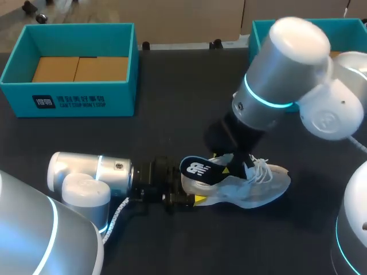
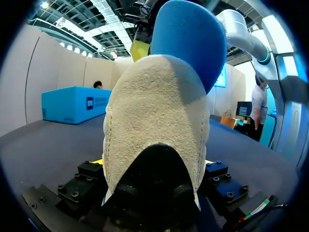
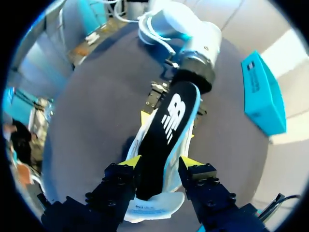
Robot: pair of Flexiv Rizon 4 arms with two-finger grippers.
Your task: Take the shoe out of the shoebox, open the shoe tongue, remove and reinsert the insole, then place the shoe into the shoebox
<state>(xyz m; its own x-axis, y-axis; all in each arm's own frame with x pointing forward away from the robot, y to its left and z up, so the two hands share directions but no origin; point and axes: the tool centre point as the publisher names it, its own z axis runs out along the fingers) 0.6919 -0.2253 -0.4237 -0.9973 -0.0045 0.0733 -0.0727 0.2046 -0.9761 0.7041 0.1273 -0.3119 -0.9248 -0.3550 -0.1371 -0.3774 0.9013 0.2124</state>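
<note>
white shoe [image 1: 258, 186] on the dark worktop [image 1: 172, 132]; left hand [image 2: 154, 163] clamps the shoe's heel, right hand [image 3: 159, 163] pinches the black insole [image 3: 169, 125] tilted up out of the shoe.

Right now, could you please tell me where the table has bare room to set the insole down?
Bare table lies between the far-left shoebox and the shoe, and in a strip on the near side of the shoe. Crowded: the shoe itself, where the left gripper clamps the heel and the right gripper grips the insole above it.
</note>
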